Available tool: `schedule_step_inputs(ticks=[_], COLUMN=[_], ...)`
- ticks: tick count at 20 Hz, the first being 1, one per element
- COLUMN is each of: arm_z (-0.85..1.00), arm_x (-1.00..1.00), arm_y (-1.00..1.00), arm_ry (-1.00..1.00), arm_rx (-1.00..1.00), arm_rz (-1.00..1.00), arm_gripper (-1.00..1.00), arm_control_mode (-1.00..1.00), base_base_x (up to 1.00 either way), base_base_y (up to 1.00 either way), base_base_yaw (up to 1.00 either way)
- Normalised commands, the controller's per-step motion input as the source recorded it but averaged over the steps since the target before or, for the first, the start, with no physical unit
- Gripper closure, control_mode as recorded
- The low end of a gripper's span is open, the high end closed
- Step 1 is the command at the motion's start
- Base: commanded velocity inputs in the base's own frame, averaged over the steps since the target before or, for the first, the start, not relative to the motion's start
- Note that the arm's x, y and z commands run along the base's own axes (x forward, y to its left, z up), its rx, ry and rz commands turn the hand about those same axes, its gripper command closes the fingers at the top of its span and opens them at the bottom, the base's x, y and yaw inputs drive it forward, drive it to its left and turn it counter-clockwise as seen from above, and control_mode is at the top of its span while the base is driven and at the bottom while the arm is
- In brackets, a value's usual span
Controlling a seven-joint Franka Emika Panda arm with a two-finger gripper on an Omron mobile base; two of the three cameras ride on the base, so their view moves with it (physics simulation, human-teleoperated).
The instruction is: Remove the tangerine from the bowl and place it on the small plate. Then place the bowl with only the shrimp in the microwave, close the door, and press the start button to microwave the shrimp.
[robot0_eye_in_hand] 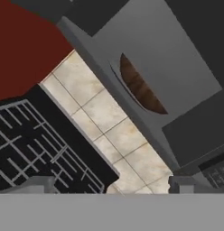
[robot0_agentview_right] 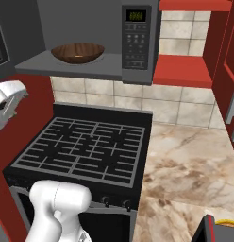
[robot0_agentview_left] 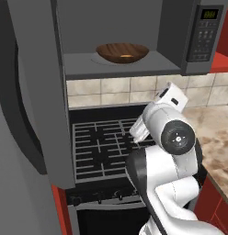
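- bowl [robot0_agentview_left: 122,53] sits inside the microwave [robot0_agentview_right: 137,42]; shrimp [robot0_agentview_left: 127,56] lies in it;
- door [robot0_agentview_left: 35,92] hangs swung wide;
- tool [robot0_eye_in_hand: 109,187] spread wide, holding nothing, below the microwave.

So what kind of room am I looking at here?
A home-style kitchen, rendered. A microwave with its door open hangs over a gas stove, with a tiled backsplash and a marble-look counter beside it.

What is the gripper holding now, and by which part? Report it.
Nothing. The gripper is open and empty, below the microwave; the bowl sits inside it, untouched.
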Motion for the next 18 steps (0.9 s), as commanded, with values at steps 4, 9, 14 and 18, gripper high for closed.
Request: schedule_step_inputs(ticks=[4,9,14,18], arm_z=[-0.23,-0.09,-0.01,-0.04], arm_x=[0.0,0.23,0.4,-0.12], arm_y=[0.0,-0.04,-0.24,-0.06], arm_ry=[-0.17,-0.19,-0.19,-0.28], arm_rx=[-0.51,-0.36,-0.21,-0.19], arm_rz=[-0.17,-0.06,0.01,0.0], arm_gripper=[-1.0,-1.0,-1.0,-1.0], arm_control_mode=[-1.0,-1.0,-1.0,-1.0], base_base_x=[0.0,0.0,0.0,0.0], base_base_y=[0.0,0.0,0.0,0.0], base_base_yaw=[0.0,0.0,0.0,0.0])
